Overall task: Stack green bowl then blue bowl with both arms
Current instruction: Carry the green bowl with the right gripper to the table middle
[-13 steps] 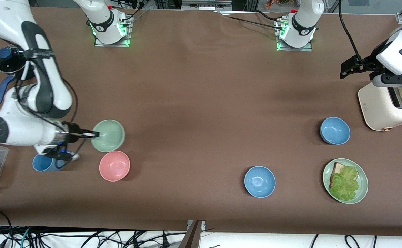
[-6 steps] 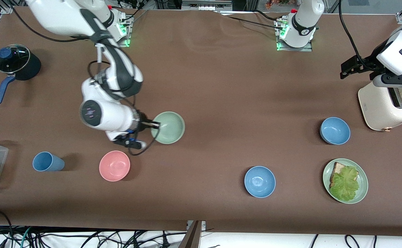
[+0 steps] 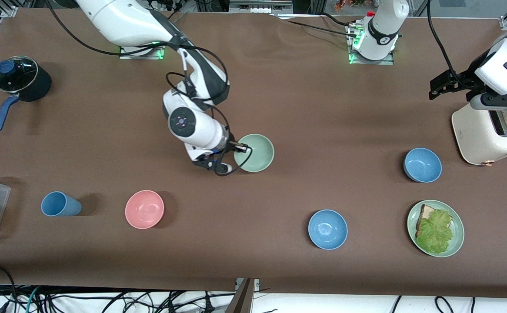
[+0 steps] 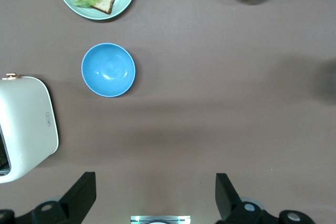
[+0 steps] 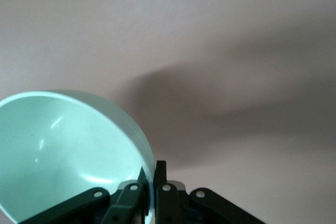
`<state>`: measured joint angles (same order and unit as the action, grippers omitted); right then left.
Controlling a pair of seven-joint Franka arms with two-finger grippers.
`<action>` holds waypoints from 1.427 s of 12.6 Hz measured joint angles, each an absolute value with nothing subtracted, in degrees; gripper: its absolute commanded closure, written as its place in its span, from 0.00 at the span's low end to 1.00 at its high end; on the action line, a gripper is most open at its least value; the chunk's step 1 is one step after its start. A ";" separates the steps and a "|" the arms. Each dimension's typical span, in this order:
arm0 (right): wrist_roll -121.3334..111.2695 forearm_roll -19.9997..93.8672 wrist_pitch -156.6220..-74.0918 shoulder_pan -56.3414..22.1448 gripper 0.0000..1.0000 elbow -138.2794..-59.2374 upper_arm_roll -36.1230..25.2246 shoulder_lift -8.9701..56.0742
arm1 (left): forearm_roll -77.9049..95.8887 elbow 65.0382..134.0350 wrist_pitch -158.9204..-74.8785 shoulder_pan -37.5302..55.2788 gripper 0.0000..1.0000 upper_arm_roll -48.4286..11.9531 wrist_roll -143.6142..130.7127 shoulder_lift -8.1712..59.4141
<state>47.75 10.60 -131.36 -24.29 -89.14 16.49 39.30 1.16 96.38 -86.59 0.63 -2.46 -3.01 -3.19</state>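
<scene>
Lowest in the front view, a blue bowl sits right of centre on the table, unmoved. Higher, at mid-frame, the right gripper pinches the rim of the green bowl, having carried it from left of centre, away from the pink bowl. At the upper right, the left gripper waits over the toaster, fingers spread. I judge the green bowl is being brought centre for stacking.

No readable text, brand or number is seen. Only a small red triangular sign is borne by the toaster, beneath the left gripper.
</scene>
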 measured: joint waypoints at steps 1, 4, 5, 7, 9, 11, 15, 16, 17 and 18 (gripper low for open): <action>48.67 10.60 -132.83 -25.46 1.00 -89.15 16.48 40.23 | 1.16 96.38 -86.59 0.63 0.00 -2.45 -3.01 -3.19; 50.02 10.60 -136.25 -27.91 1.00 -89.14 16.44 42.91 | 1.16 96.38 -86.59 0.62 0.00 -2.41 -3.01 -3.19; 50.36 10.60 -136.82 -28.32 1.00 -89.14 16.44 43.54 | 1.16 96.38 -86.59 0.61 0.00 -2.40 -3.01 -3.19; 50.57 10.60 -137.09 -28.53 1.00 -89.12 16.43 44.09 | 1.16 96.38 -86.59 0.60 0.00 -2.38 -3.01 -3.19; 50.57 10.60 -137.08 -28.61 1.00 -89.12 16.42 44.13 | 1.16 96.38 -86.59 0.22 0.00 -2.34 -3.01 -3.09; 50.57 10.60 -137.08 -28.86 0.74 -89.12 16.43 44.34 | 1.16 96.38 -86.59 -0.18 0.00 -2.27 -3.01 -2.95; 50.58 10.60 -137.09 -28.94 0.58 -89.12 16.42 44.84 | 1.16 96.38 -86.59 -0.20 0.00 -2.27 -3.01 -2.80; 50.58 10.60 -137.09 -28.94 0.40 -89.11 16.42 44.86 | 1.16 96.38 -86.59 -0.21 0.00 -2.27 -3.01 -2.78; 50.58 10.59 -137.13 -28.94 0.00 -89.02 16.42 44.85 | 1.16 96.38 -86.59 -0.24 0.00 -2.26 -3.01 -2.71; 50.56 10.45 -137.22 -28.94 0.00 -88.59 16.41 44.83 | 1.16 96.38 -86.59 -0.42 0.00 -2.22 -3.01 -2.58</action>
